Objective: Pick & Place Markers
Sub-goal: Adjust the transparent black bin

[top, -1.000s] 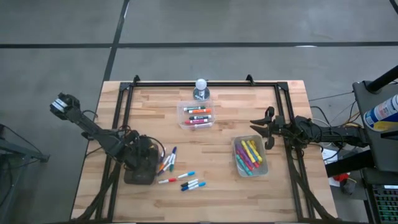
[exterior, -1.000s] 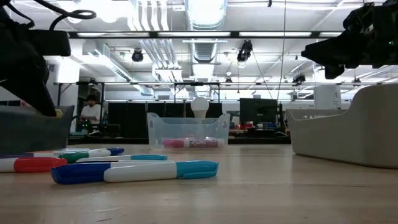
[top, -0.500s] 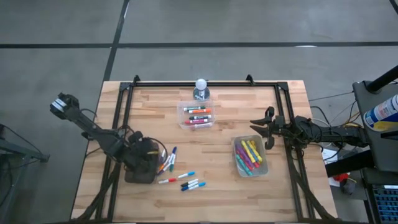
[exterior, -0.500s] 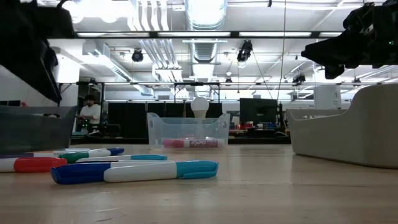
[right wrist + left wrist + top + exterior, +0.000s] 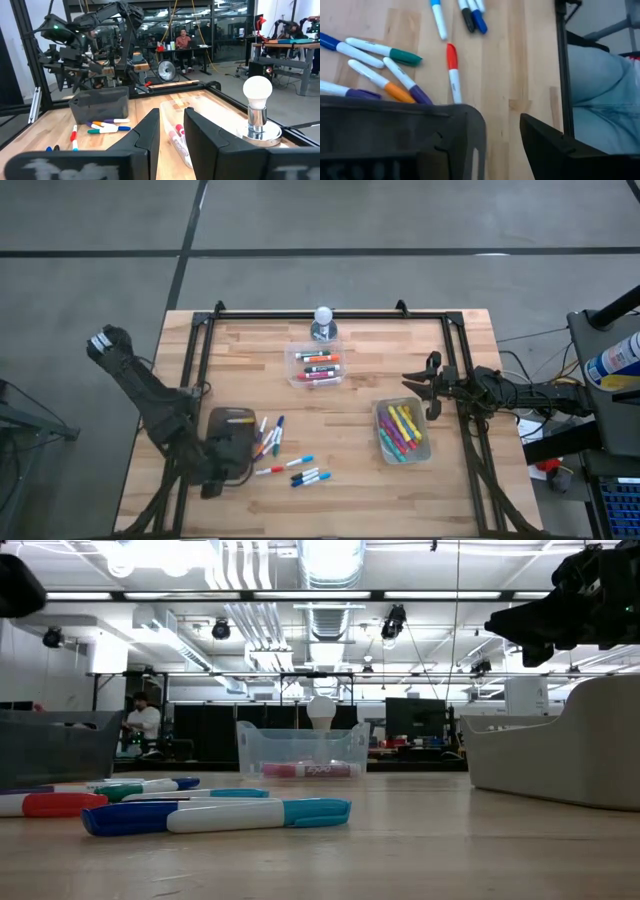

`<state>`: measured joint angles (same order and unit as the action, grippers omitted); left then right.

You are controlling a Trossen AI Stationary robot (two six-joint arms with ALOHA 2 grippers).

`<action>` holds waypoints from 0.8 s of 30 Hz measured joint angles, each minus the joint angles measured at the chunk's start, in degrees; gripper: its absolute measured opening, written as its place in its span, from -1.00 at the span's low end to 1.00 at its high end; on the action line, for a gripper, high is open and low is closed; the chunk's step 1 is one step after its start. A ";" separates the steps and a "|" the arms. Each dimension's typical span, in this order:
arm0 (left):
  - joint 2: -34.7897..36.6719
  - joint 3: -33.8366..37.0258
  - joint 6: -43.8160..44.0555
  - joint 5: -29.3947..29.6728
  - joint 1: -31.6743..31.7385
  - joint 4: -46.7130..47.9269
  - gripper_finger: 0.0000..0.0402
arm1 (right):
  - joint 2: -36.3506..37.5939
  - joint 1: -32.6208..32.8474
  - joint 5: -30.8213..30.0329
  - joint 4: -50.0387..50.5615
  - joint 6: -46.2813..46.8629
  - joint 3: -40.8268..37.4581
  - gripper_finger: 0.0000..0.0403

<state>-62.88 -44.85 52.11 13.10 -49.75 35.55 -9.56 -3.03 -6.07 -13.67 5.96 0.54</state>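
Several loose markers (image 5: pixel 283 455) lie on the wooden table, right of a dark grey tray (image 5: pixel 235 442); the low view shows them close up (image 5: pixel 215 815), and the left wrist view shows a red-capped one (image 5: pixel 452 70). My left gripper (image 5: pixel 213 480) hangs open above the tray's near left corner, with nothing between its fingers (image 5: pixel 502 145). One finger stands close to the tray's wall (image 5: pixel 395 132); whether they touch cannot be told. My right gripper (image 5: pixel 420 393) waits level at the table's right side, open and empty (image 5: pixel 172 135).
A clear tub (image 5: pixel 317 366) holding markers stands at the far middle, with a light bulb on a base (image 5: pixel 322 323) behind it. Another tub (image 5: pixel 403 432) full of markers stands at the right. A black frame (image 5: pixel 200 360) runs along the table's edges.
My left gripper has risen from over the tray and swung toward the table's near left corner, turning as it went. In the low view it has climbed out of the picture's left side. The tray and the loose markers lie as before.
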 joint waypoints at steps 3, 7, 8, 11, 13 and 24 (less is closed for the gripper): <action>-1.13 0.05 0.72 4.03 -3.70 0.00 -0.14 | 0.00 0.02 0.00 0.02 -0.09 0.00 -0.57; -4.95 0.10 1.99 5.92 -6.47 -0.63 -0.14 | 0.00 0.00 0.00 0.00 -0.08 0.00 -0.55; -6.34 0.10 2.16 5.92 -6.71 -0.59 -0.14 | 0.00 0.02 0.01 0.00 -0.09 0.02 -0.55; -10.50 0.06 2.71 5.93 -6.95 -0.96 -0.14 | 0.00 0.01 0.00 0.00 -0.02 0.02 -0.55; -12.78 -0.27 3.46 6.19 -6.95 -0.94 -0.14 | 0.00 0.01 0.00 0.01 -0.09 0.02 -0.57; -15.40 -0.97 6.39 6.80 -6.84 3.49 -0.32 | -0.02 0.00 0.00 0.02 -0.08 0.02 -0.64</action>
<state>-78.28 -45.82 58.51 19.90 -56.60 39.04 -9.58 -3.03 -6.07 -13.65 5.88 0.56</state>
